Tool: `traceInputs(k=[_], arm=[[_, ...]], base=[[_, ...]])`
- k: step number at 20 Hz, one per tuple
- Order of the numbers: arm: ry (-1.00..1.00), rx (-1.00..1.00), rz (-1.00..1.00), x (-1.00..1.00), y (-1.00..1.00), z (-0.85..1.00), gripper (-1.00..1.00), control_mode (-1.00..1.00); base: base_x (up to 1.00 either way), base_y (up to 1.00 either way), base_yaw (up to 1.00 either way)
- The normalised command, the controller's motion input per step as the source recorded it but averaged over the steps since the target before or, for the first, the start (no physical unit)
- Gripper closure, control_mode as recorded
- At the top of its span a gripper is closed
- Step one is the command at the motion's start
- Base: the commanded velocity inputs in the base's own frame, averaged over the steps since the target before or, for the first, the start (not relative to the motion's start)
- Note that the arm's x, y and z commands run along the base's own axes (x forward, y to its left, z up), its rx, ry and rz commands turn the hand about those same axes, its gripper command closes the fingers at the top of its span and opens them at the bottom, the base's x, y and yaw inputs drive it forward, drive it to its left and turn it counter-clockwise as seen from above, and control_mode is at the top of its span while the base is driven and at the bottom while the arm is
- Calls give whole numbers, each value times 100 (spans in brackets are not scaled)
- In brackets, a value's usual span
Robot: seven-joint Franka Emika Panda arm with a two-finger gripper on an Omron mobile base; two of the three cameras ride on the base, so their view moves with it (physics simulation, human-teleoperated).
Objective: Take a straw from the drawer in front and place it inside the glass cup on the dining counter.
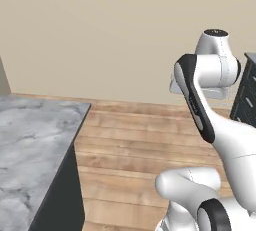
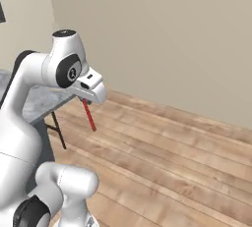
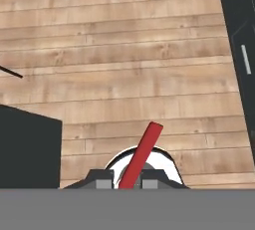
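A rendered kitchen with a pale beige wall and a wooden plank floor; a white robot arm with dark joints stands raised in mid-air, and its gripper [image 2: 86,98] has its two dark finger tips pressed in on the straw [image 2: 89,116], a thin red stick; in the right base view the straw hangs down from the hand at a slight slant, its free end over bare floor; in the hand view the same straw [image 3: 141,156] rises between the small finger tips [image 3: 103,182] and leans to the right, so it is pinched close to one end with most of its length sticking out; the dining counter [image 1: 30,145], a white-grey veined marble slab on a dark base, lies at the left of the left base view, near the arm yet apart from the straw, and a thin black leg of a stool shows beneath its edge in the right base view; a dark cabinet front with slim silver handles [image 3: 246,58] runs along the right of the hand view; judging by its look, the straw is very light, stiff and smooth, so it could swivel or slip in so narrow a pinch; a hold nearer its middle would probably steady it, though an end grip leaves the free length ready to lower into a cup.
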Motion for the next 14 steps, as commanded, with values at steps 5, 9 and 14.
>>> traceInputs(k=[5, 9, 14], arm=[[0, 0, 0, 0, 0, 0, 100, 100], [0, 0, 0, 0, 0, 0, 100, 100], [0, 0, 0, 0, 0, 0, 100, 100]], base=[[100, -21, 2], [100, -29, 12], [100, -34, 22]])
